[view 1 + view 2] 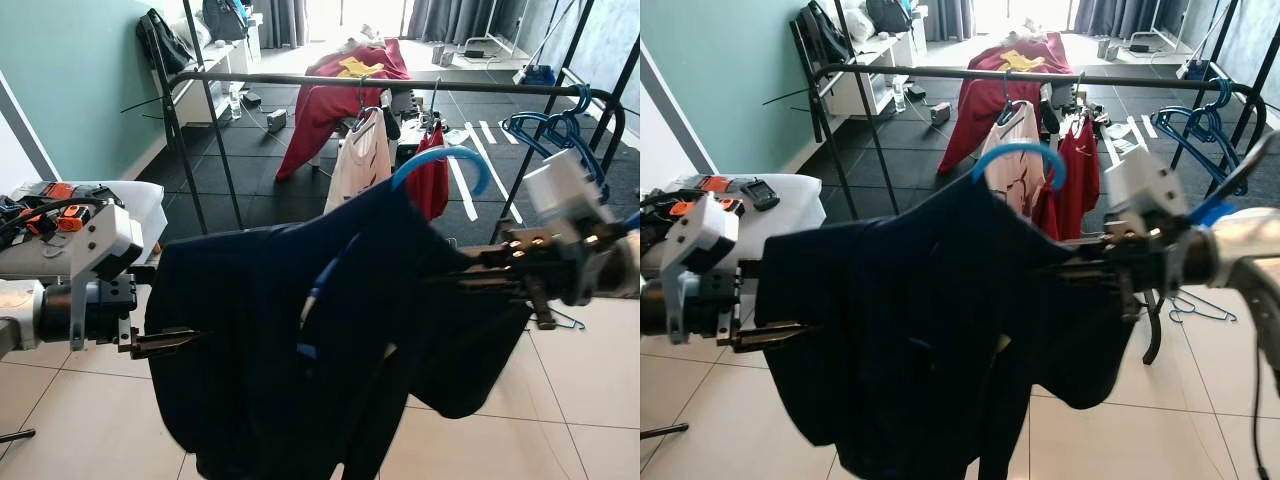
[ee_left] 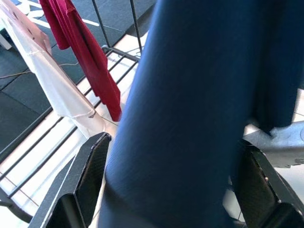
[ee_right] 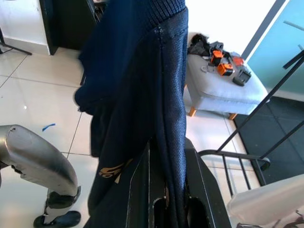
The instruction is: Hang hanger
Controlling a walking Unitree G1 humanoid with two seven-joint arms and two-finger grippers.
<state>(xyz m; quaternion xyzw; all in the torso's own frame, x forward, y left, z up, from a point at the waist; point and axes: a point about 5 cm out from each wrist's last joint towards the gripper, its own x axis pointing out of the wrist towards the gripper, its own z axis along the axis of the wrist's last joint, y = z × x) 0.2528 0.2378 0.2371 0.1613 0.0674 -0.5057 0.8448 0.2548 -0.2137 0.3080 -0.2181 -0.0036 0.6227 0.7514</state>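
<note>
A blue hanger [image 1: 440, 160] carrying a dark navy garment [image 1: 330, 330] is held up in the air between the two arms, in front of a black clothes rail [image 1: 400, 85]. Only the hanger's curved hook is seen, rising above the garment's collar, below the rail and not yet over it.

The right gripper [image 1: 490, 270] is closed on the garment's shoulder, with cloth pinched between its black fingers [image 3: 199, 190]. The left gripper [image 1: 165, 343] is at the other shoulder edge; its fingers [image 2: 90, 171] are spread wide with the cloth hanging between them, and a firm hold cannot be confirmed.

On the rail, a white shirt [image 1: 358, 160] and a red garment [image 1: 430, 180] are already hung near the middle, and empty blue hangers [image 1: 555, 135] sit toward its right end. A grey stool [image 3: 223, 90] with small orange tools stands on the robot's left.

For the step to go well, the hook should be raised clear above the rail, brought over a free stretch left of the white shirt, and lowered until it is seated. The hook's opening should be kept facing the rail, and both shoulders kept level so the garment is not slid off.
</note>
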